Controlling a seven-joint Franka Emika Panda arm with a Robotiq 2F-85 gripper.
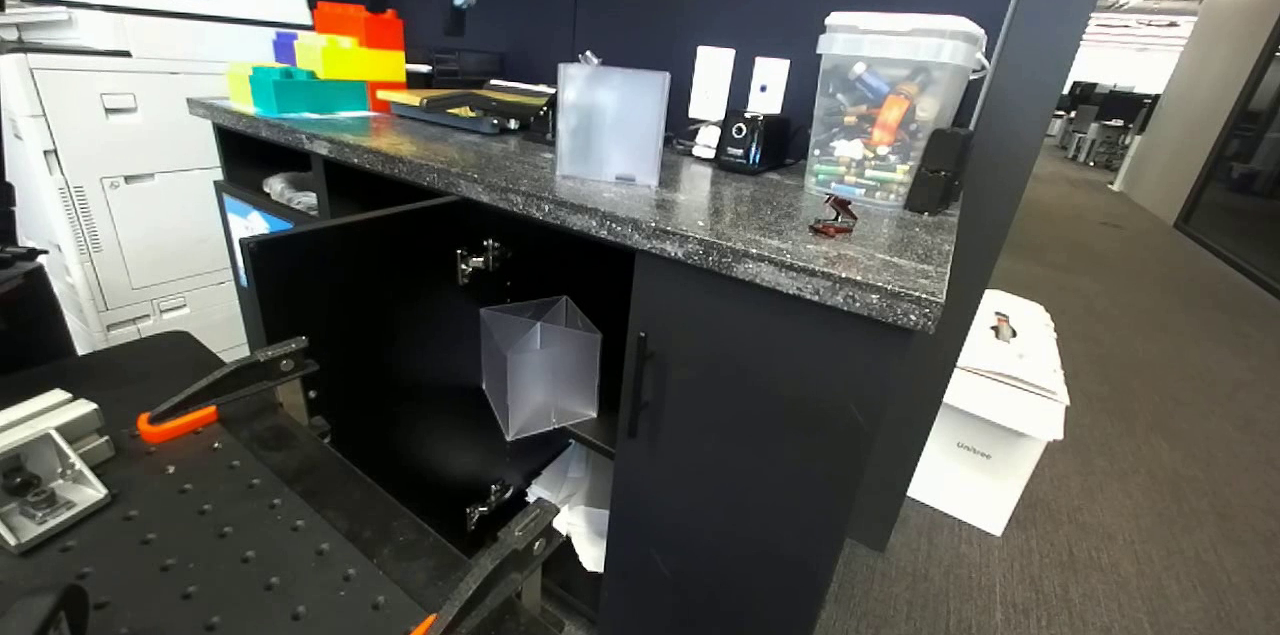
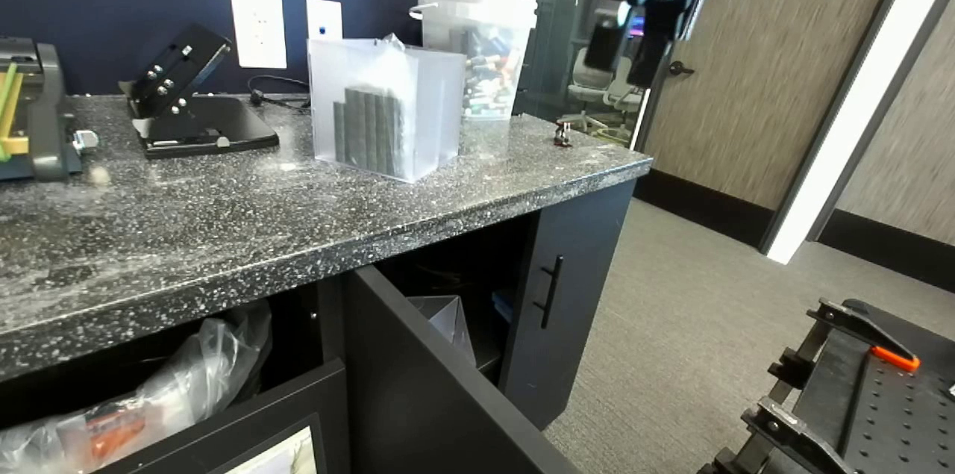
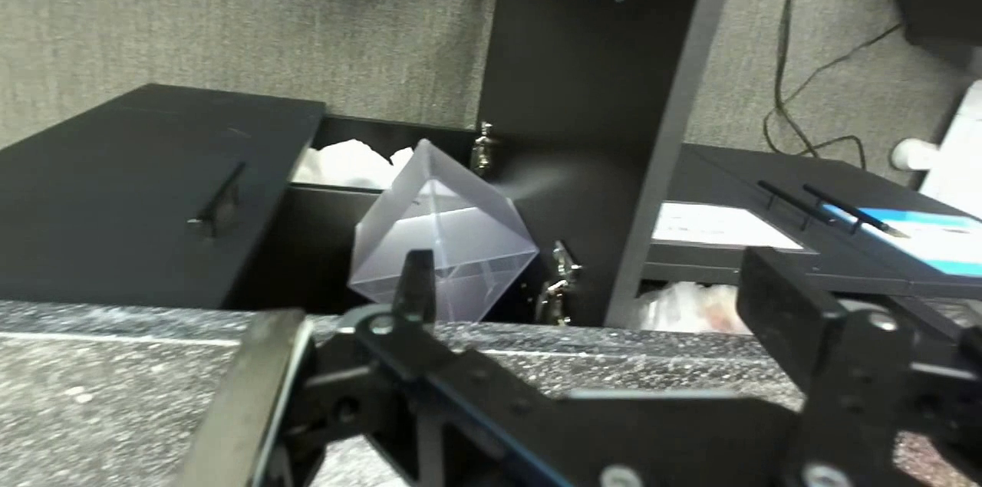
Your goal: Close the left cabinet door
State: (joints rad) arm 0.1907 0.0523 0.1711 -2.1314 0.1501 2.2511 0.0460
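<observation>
So, basically zero progress: left cabinet door [image 1: 370,365] stands wide open. Free edge is swung well out from the opening, upper hinge [image 1: 478,261] exposed, plain black inner face showing in the wrist view. None of the closing is done as far as these views show; the whole swing is left.

State of the fingers [image 3: 790,310]: spread apart, nothing between them. They hang above the tabletop [image 1: 700,225], well apart from the door in both exterior views, no contact.

FYI the handled door [image 1: 740,445] beside the opening is shut; not the target, leave it alone.

Left to do, my read: come down, go round the free edge, get onto the outer face, push toward the opening until flush with its neighbour. Wrist view looks at the inner face, so the fingers are likely on the wrong side for a push. Outer face shows only partly, in an exterior view, lower part cropped; can't vouch for clearance there.

Watch item: frosted box [image 1: 540,370] on the shelf [image 3: 307,241] looks to poke past the front edge. Could foul the door before it seats. Can't tell for sure from these angles.
</observation>
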